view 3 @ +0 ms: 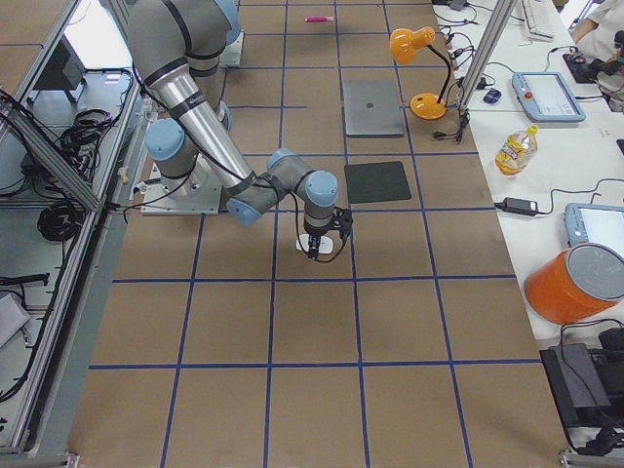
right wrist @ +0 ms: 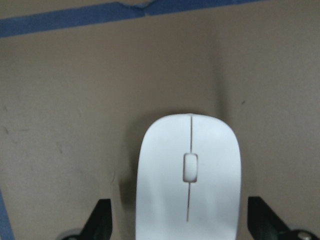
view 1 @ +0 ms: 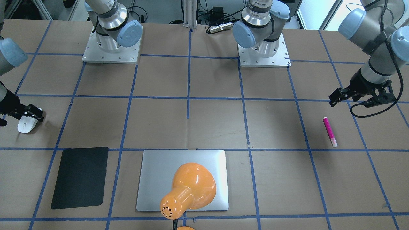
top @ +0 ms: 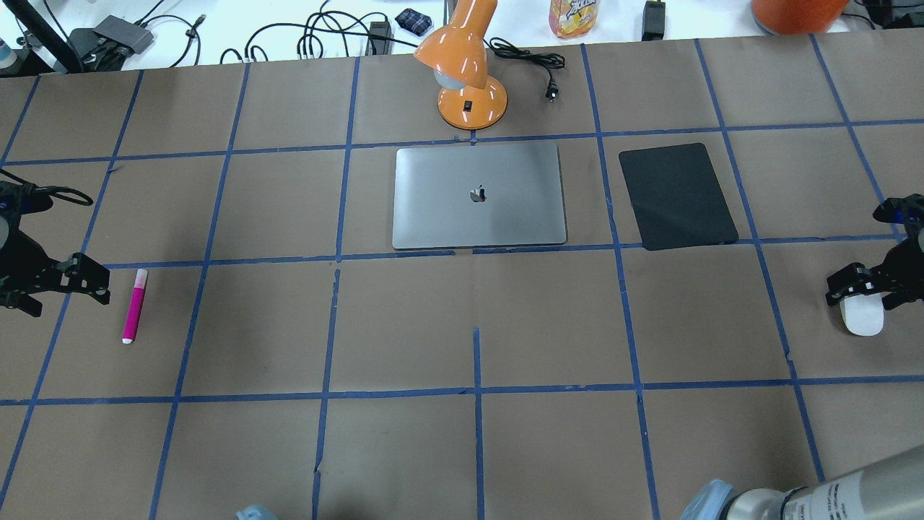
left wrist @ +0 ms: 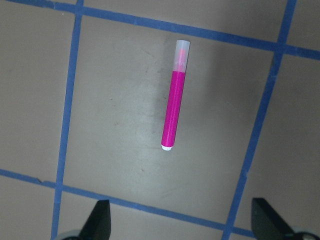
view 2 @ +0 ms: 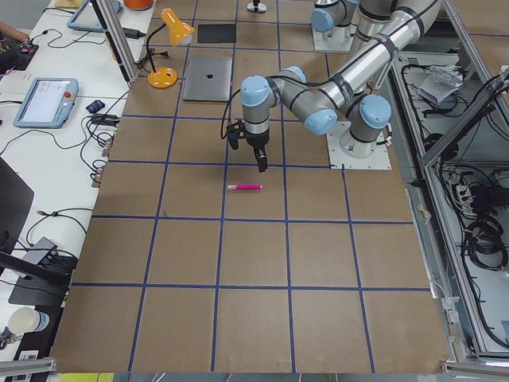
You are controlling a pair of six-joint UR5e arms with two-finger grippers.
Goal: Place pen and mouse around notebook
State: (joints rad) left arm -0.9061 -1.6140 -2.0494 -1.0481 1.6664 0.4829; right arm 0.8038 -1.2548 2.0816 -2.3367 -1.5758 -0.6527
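Observation:
The magenta pen (top: 134, 306) lies on the brown paper at the table's left end, whitish cap pointing away from the robot. My left gripper (top: 90, 280) hovers open just beside it; the left wrist view shows the pen (left wrist: 174, 112) ahead of the spread fingers (left wrist: 100, 220), untouched. The white mouse (top: 863, 318) rests at the right end. My right gripper (top: 863, 289) is open and low over it, with the mouse (right wrist: 189, 175) lying between the fingers (right wrist: 102, 220) and gaps on both sides. The silver notebook (top: 478, 195) lies closed at the far middle.
A black mat (top: 677, 196) lies just right of the notebook. An orange desk lamp (top: 465, 72) stands behind the notebook, its cord trailing right. Blue tape lines grid the paper. Both arm bases (view 1: 111, 48) sit at the robot's edge.

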